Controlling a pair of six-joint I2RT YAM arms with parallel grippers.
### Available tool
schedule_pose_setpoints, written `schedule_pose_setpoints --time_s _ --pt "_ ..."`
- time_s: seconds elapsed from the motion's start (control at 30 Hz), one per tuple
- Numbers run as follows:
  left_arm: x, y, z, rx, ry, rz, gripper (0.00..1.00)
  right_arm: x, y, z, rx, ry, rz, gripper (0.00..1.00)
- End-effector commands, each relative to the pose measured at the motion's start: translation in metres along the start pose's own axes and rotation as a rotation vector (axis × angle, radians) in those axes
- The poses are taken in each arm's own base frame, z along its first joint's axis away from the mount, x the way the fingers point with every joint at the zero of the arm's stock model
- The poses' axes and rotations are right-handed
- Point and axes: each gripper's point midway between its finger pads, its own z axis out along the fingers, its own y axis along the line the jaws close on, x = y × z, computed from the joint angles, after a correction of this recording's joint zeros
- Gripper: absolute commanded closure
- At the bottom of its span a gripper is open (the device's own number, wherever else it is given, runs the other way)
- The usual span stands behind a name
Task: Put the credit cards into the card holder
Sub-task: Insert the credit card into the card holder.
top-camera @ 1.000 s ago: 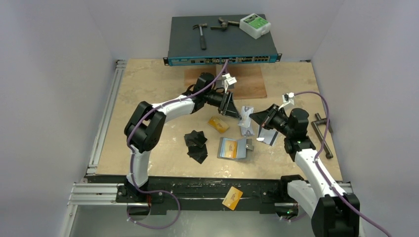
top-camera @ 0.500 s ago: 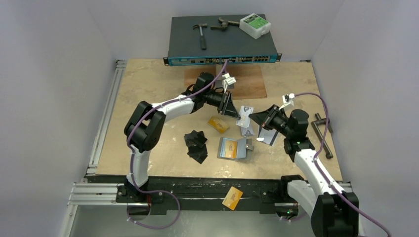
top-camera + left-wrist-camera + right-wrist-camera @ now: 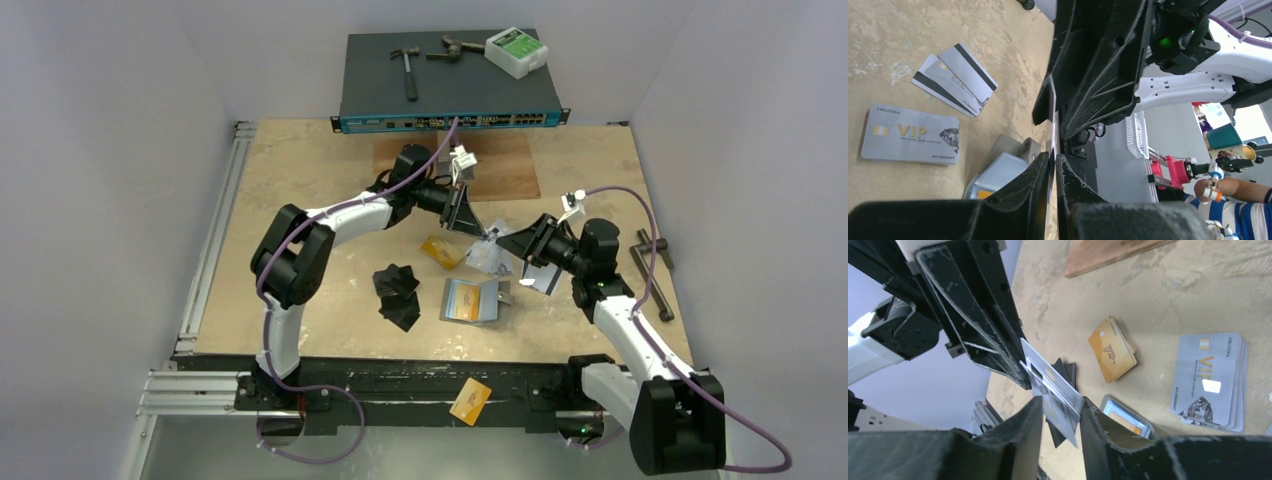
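My left gripper (image 3: 1053,159) is shut on the edge of a silver credit card (image 3: 1058,390), held in the air above the table. My right gripper (image 3: 1060,407) meets it tip to tip, its jaws open around the card's other end. From above, both grippers (image 3: 482,232) (image 3: 508,238) meet over the card (image 3: 487,256). Just in front, the grey card holder (image 3: 470,300) lies open with an orange card inside. On the table lie an orange stack of cards (image 3: 442,250), a silver VIP stack (image 3: 1210,382) and two striped cards (image 3: 955,77).
A pile of black cards lies left of the holder. One orange card (image 3: 470,400) sits on the front rail. A network switch (image 3: 450,85) with a hammer and tools stands at the back, a wooden board (image 3: 500,165) before it, metal keys (image 3: 650,265) at right.
The left gripper has shut on the silver card while the right gripper, shut on it before, has opened. The left gripper has risen slightly and the right has come down slightly.
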Motion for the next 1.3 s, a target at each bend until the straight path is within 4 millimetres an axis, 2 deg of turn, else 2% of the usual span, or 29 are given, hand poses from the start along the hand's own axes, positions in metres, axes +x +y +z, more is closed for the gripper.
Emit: schedule_pose_setpoints --time_s 0.0,0.1,0.2,0.33,0.4,0.47,0.6,0.73,0.87,1.1,1.27 --pt "-0.018 -0.027 0.000 0.082 -0.010 0.090 0.91 0.005 0.012 0.000 -0.068 0.047 -0.017 0.65" --pt "-0.020 -0.028 0.000 0.084 -0.017 0.086 0.91 0.003 0.012 0.001 -0.074 0.028 -0.006 0.62" --pt "-0.020 -0.027 0.001 0.085 -0.020 0.074 0.91 0.001 0.012 0.003 -0.081 0.013 0.010 0.65" --pt "-0.018 -0.022 0.002 0.080 -0.019 0.062 0.91 0.000 0.015 0.002 -0.095 0.007 0.010 0.79" --pt "-0.018 -0.020 0.003 0.076 -0.020 0.060 0.91 0.000 0.016 0.001 -0.097 -0.001 0.007 0.92" --pt "-0.017 -0.016 0.004 0.068 -0.021 0.051 0.91 -0.004 0.018 -0.001 -0.092 -0.021 0.004 1.00" --pt "-0.018 -0.002 0.010 0.032 -0.028 0.054 0.91 -0.013 0.011 -0.004 -0.024 -0.075 -0.020 1.00" --pt "-0.032 0.009 0.022 0.005 -0.002 0.097 0.90 -0.026 -0.009 -0.008 0.114 -0.132 -0.076 1.00" --pt "-0.045 0.005 0.024 0.004 -0.001 0.128 0.87 -0.028 -0.024 -0.011 0.201 -0.139 -0.100 1.00" --pt "-0.034 0.015 0.023 -0.021 0.025 0.112 0.76 -0.022 -0.051 -0.019 0.340 -0.119 -0.115 1.00" --pt "-0.024 0.021 0.025 -0.030 0.036 0.100 0.72 -0.029 -0.040 -0.017 0.294 -0.147 -0.116 1.00"
